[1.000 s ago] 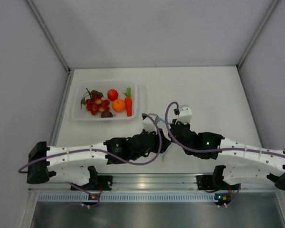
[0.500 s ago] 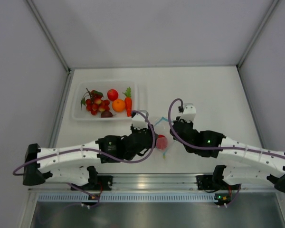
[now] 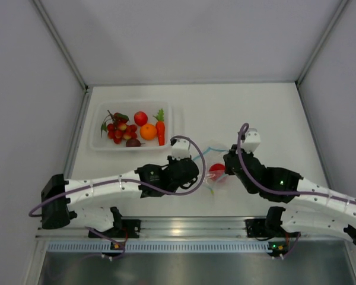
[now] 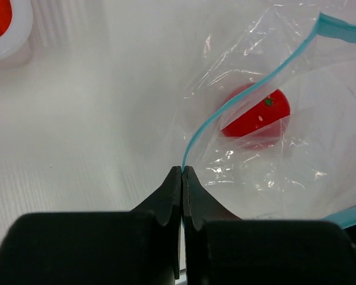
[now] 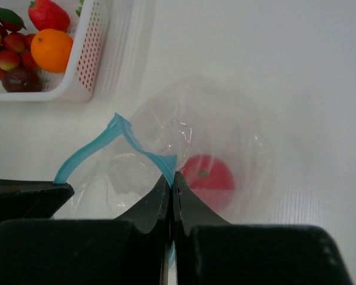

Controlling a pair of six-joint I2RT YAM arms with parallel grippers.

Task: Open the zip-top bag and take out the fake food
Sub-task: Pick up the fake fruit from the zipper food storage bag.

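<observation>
We see a robotics lab test cell. Plain white panels point(image 3: 190, 35) on metal struts point(image 3: 58, 41) box in a white table point(image 3: 267, 107). Two machine arms, left point(image 3: 101, 190) and right point(image 3: 320, 202), are bolted to a metal rail point(image 3: 190, 227) at the near edge. Purple cables point(image 3: 199, 151) loop off them, and small lights point(image 3: 276, 245) glow by the bases. The only food we see is plastic fake food point(image 3: 148, 131) in a clear tray point(image 3: 175, 127) and a clear bag.
</observation>
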